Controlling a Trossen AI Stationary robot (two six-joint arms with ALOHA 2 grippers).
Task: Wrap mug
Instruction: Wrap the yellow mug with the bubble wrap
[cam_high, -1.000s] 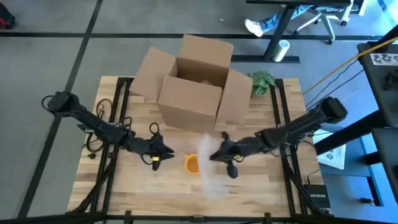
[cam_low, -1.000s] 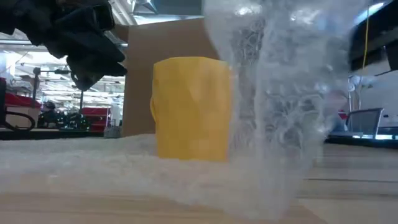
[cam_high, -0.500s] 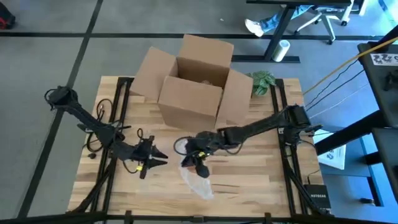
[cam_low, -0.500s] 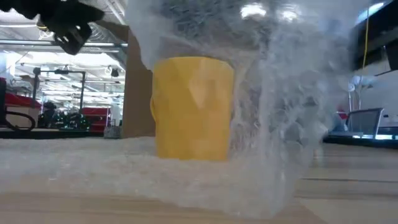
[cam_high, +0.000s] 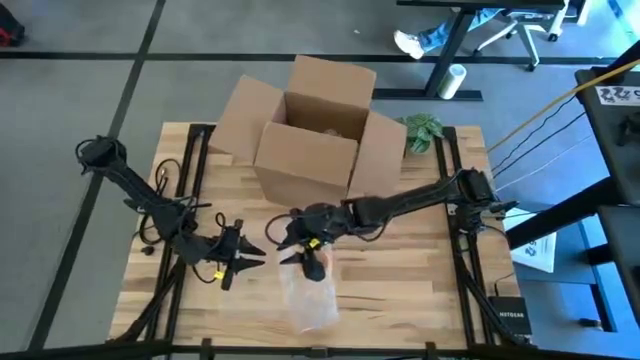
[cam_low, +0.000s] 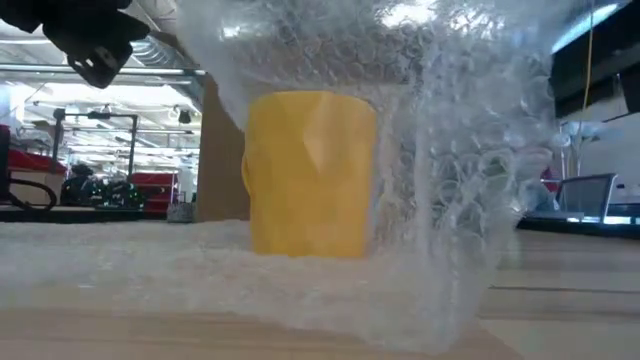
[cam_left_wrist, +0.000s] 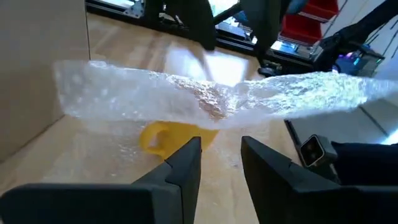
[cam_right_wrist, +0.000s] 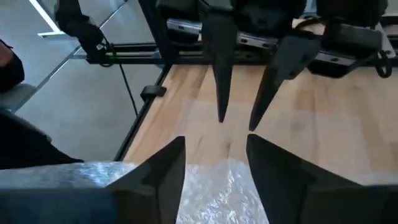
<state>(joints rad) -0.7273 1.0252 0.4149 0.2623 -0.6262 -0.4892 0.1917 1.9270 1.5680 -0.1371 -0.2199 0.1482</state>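
A yellow mug (cam_low: 310, 175) stands upright on a sheet of clear bubble wrap (cam_low: 450, 200) on the wooden table; from above only a sliver of the mug (cam_high: 312, 263) shows under the wrap. My right gripper (cam_high: 290, 240) is just left of the mug, open, having let go of the wrap, which arches up over the mug. My left gripper (cam_high: 250, 258) waits open farther left, level with the mug (cam_left_wrist: 165, 134), nothing between its fingers; the right wrist view shows it (cam_right_wrist: 236, 121) facing the right gripper. My right gripper holds nothing between its two fingers. The fingers reach level from the table's right, over the mug. Part of the wrap is lifted above the mug, and the rest (cam_high: 310, 300) lies on the table.
An open cardboard box (cam_high: 310, 140) stands at the table's far middle, with a small green plant (cam_high: 420, 130) to its right. Loose cables (cam_high: 165, 200) lie at the left edge. Bare wood shows along the near edge and on the right.
My right gripper has gone toward the table's left, across the mug, drawing the lifted part of the bubble wrap over the mug's top while the lower part stayed on the table. My left gripper has backed off toward the left and near edges.
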